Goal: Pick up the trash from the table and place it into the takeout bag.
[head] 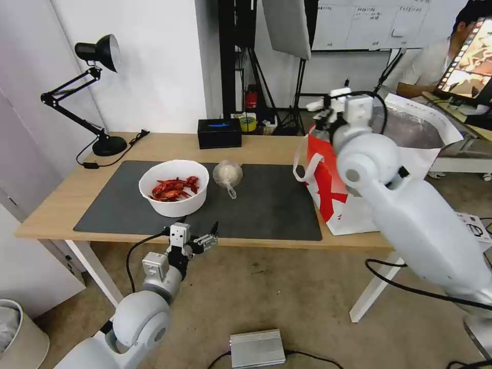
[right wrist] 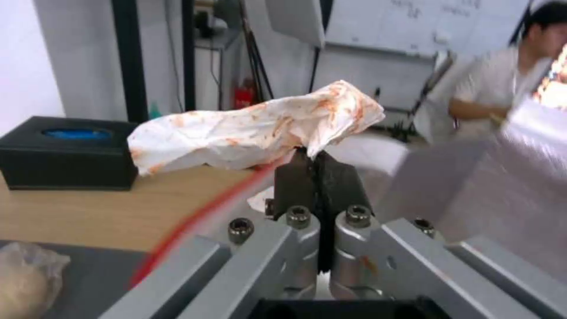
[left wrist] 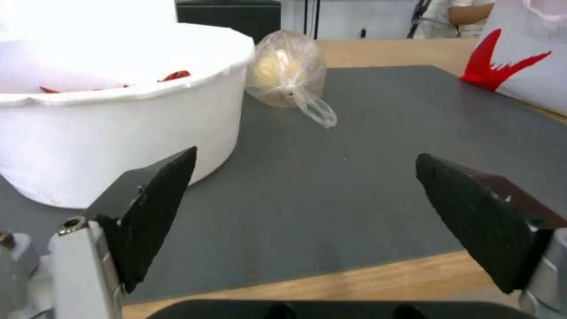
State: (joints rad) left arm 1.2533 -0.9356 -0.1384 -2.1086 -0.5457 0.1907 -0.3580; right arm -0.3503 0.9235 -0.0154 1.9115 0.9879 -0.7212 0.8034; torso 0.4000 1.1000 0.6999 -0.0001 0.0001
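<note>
A white bowl (head: pixel 174 187) (left wrist: pixel 118 102) of red crayfish shells sits on the dark mat (head: pixel 266 205) of the wooden table (head: pixel 61 205). To its right lies a knotted clear bag (head: pixel 227 175) (left wrist: pixel 286 71). My left gripper (head: pixel 200 229) (left wrist: pixel 305 156) hangs open at the table's front edge, just in front of the bowl and touching nothing. The white-and-red takeout bag (head: pixel 359 174) (right wrist: pixel 502 186) stands at the table's right end. Above its near left rim, my right gripper (head: pixel 324 113) (right wrist: pixel 317 161) is shut on a crumpled, orange-stained tissue (right wrist: pixel 254 133).
A black tissue box (head: pixel 219 133) (right wrist: pixel 65 153) sits at the table's back edge and a black desk lamp (head: pixel 97 51) at the back left corner. A metal box (head: pixel 256 348) lies on the floor below; a bin (head: pixel 15 333) stands at the left. Light stands crowd behind the table.
</note>
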